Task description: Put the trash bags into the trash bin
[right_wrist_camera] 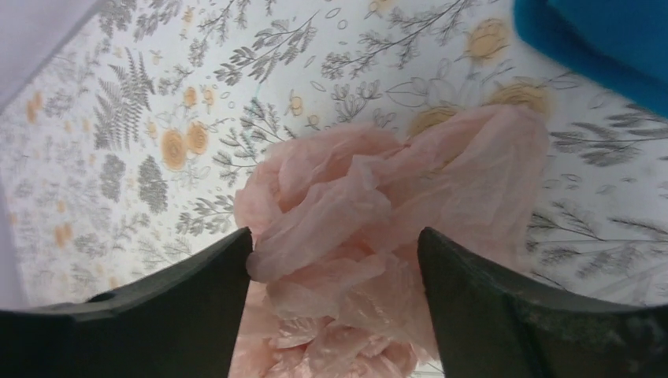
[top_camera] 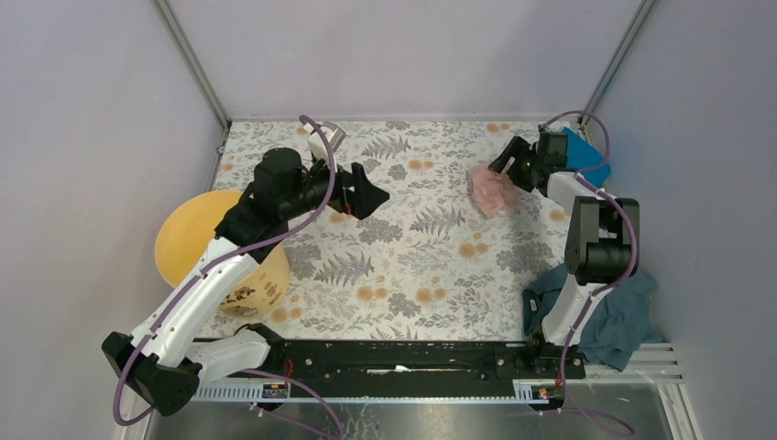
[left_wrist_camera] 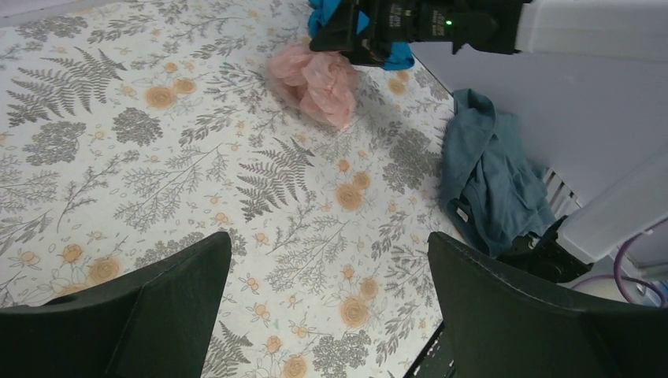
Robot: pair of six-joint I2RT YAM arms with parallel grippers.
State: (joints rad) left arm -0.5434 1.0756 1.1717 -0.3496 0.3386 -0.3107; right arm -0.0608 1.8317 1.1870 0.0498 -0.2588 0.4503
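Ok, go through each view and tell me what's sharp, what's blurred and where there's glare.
Top external: even soft light, sharp throughout. Left wrist: floral table crisp, its own dark fingers featureless. Right wrist: the trash bag close and slightly soft, blue cloth in the corner blurred. No strong glare anywhere.

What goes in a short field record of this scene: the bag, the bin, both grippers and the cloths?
trash bag: crumpled on the table, far right, not in the bin
trash bin: left side, partly hidden by the left arm
right gripper: open, fingers either side of the bag
left gripper: open, empty, above the table
blue cloth: far right corner, behind the right gripper
teal cloth: near right edge
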